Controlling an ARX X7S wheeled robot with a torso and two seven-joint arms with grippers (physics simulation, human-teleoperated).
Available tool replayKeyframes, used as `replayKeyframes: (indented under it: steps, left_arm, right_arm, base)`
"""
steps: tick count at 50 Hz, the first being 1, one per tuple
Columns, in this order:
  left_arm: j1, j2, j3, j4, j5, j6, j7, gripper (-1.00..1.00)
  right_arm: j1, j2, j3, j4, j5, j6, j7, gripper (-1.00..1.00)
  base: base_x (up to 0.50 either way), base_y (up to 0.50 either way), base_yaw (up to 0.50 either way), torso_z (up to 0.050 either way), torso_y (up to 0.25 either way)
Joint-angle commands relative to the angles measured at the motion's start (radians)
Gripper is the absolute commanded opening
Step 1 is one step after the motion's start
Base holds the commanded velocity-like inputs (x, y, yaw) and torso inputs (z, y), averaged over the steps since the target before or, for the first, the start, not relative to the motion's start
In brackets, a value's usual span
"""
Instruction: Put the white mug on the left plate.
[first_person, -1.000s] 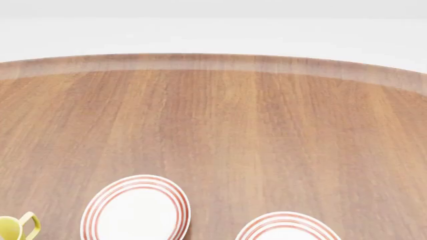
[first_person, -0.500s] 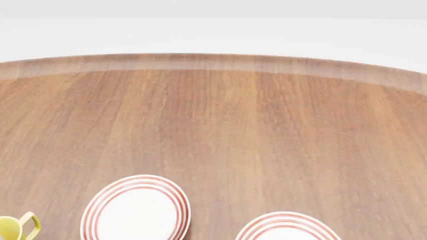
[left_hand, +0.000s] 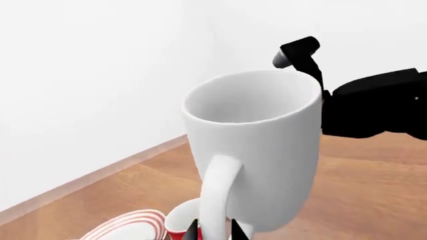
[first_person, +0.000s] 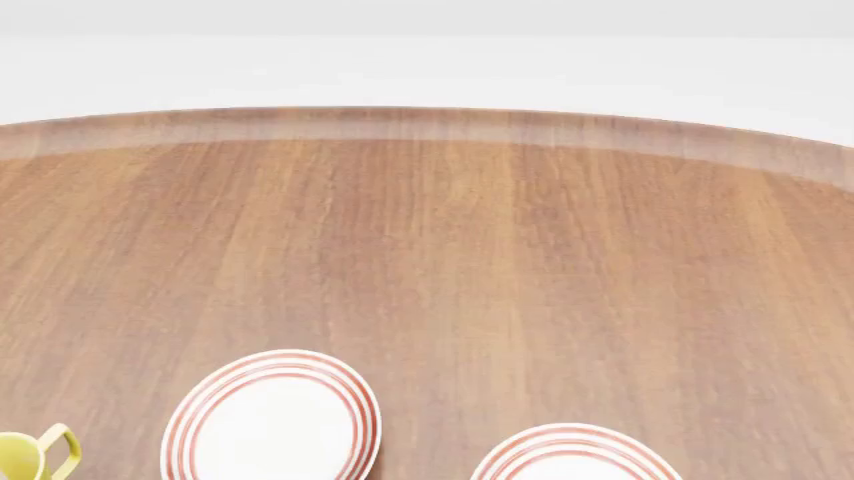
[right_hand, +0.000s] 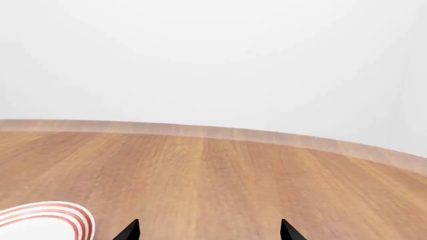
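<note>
Holding white mug (left_hand: 250, 150) aloft by handle, left gripper (left_hand: 215, 231) pinches loop between black fingertips at frame edge. Mug upright, clear of table, above red mug (left_hand: 179, 225); absent from head view. Judged rigid, glossy, slippery, breakable; handle grip lets it swing, so set down gently. Left plate (first_person: 272, 418) bare. Right gripper (right_hand: 208, 231) spread, empty. Wooden table (first_person: 534, 260) flat, smooth; white wall (right_hand: 213, 55) behind.
</note>
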Motion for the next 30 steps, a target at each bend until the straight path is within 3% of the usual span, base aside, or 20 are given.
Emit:
replayKeyframes:
  steps: [1,9,10,17,20,30]
  left_arm:
    - [0.034,0.094,-0.121,0.115,-0.139,-0.036,0.133,-1.00]
    - [0.008,0.092,-0.134,0.141,-0.173,-0.098,0.102,-1.00]
    - [0.000,0.083,-0.140,0.184,-0.197,-0.176,0.056,-1.00]
    - [-0.045,0.083,-0.164,0.210,-0.220,-0.256,-0.019,-1.00]
    - [-0.111,0.127,-0.203,0.170,-0.135,-0.262,-0.083,-1.00]
    - [-0.155,0.114,-0.175,0.179,-0.181,-0.336,-0.115,-1.00]
  right_arm:
    - [0.001,0.003,-0.003,0.001,0.004,-0.002,0.003,1.00]
    - [-0.002,0.007,-0.004,0.001,0.006,-0.006,0.005,1.00]
    - [-0.002,0.007,-0.004,-0.001,0.007,-0.005,0.006,1.00]
    - [0.004,0.007,-0.010,0.006,0.006,-0.003,0.006,1.00]
    - [0.005,0.008,-0.011,0.007,0.004,-0.003,0.008,1.00]
    - [0.007,0.011,-0.014,0.009,0.009,-0.006,0.008,1.00]
  base:
    - [0.00,0.00,0.00,0.000,0.000]
    - [0.00,0.00,0.00,0.000,0.000]
    - [0.00,0.00,0.00,0.000,0.000]
    - [0.00,0.00,0.00,0.000,0.000]
    - [0.00,0.00,0.00,0.000,0.000]
    - [0.00,0.00,0.00,0.000,0.000]
